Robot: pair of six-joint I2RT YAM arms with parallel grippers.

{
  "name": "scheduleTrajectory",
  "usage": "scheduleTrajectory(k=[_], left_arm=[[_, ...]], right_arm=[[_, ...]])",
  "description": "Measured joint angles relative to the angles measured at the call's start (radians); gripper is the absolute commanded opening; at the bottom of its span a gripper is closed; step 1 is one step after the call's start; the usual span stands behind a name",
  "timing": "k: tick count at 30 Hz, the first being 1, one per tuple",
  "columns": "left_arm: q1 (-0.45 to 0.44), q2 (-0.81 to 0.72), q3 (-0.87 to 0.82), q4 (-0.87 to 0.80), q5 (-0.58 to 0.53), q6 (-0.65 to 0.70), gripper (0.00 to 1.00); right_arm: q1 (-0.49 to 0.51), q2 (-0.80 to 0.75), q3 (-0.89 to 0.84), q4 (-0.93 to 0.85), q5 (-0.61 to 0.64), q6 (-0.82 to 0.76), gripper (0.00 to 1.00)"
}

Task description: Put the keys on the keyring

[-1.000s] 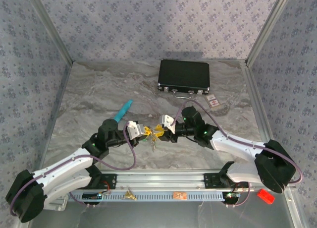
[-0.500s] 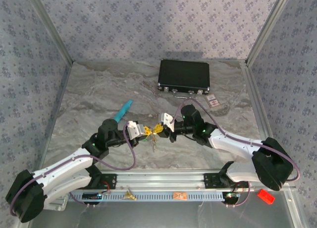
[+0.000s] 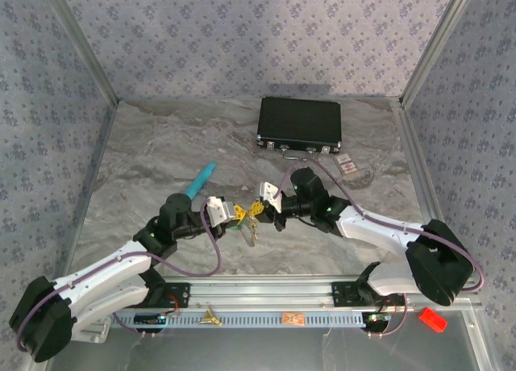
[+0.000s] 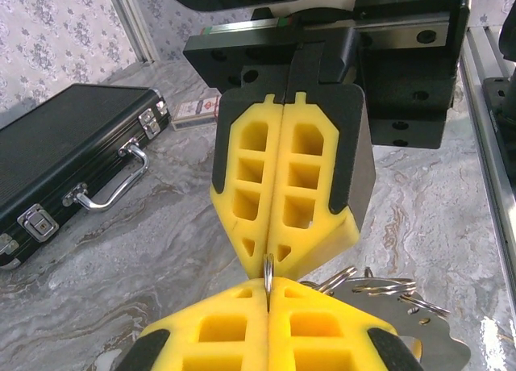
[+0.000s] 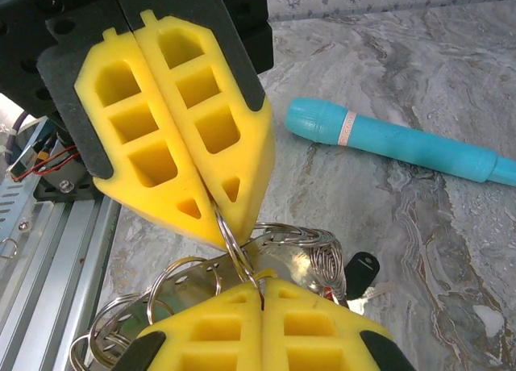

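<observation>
Keyring [image 5: 233, 247] wire pinched by left gripper [image 4: 268, 289] and right gripper [image 5: 262, 292], tip to tip

Keyring [image 5: 233, 243] between left end effector [image 3: 239, 215] and right end effector [image 3: 260, 210], case [image 3: 299, 122] behind

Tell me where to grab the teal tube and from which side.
Take the teal tube across the middle of its barrel, coming straight down from above. It lies flat on the table, long and round, with bare marble along both sides, so closing across its narrow width should hold best.
</observation>
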Motion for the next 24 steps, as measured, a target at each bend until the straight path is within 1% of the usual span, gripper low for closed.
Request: scheduleTrajectory(k=[2,5,7,11,14,19,24], left_arm=[[0.000,0.000,0.000,0.003,0.000,0.000,0.00],[0.000,0.000,-0.001,0.021,0.003,-0.008,0.00],[0.000,0.000,-0.001,0.035,0.007,-0.013,0.00],[-0.002,0.001,-0.002,0.051,0.015,-0.025,0.00],[-0.002,0.002,-0.004,0.056,0.020,-0.027,0.00],[-0.002,0.002,-0.007,0.062,0.021,-0.032,0.00],[-0.001,0.002,-0.007,0.063,0.019,-0.034,0.00]], right_arm=[[0.000,-0.003,0.000,-0.003,0.000,-0.003,0.12],[-0.001,-0.016,0.000,-0.005,0.000,-0.006,0.18],[0.000,-0.029,0.000,-0.003,0.000,-0.007,0.19],[0.000,-0.039,0.000,0.011,-0.001,-0.007,0.20],[0.003,-0.039,0.000,0.014,-0.003,-0.007,0.20],[0.005,-0.033,0.000,0.020,-0.011,-0.007,0.16],[0.007,-0.027,0.000,0.027,-0.025,-0.009,0.04]])
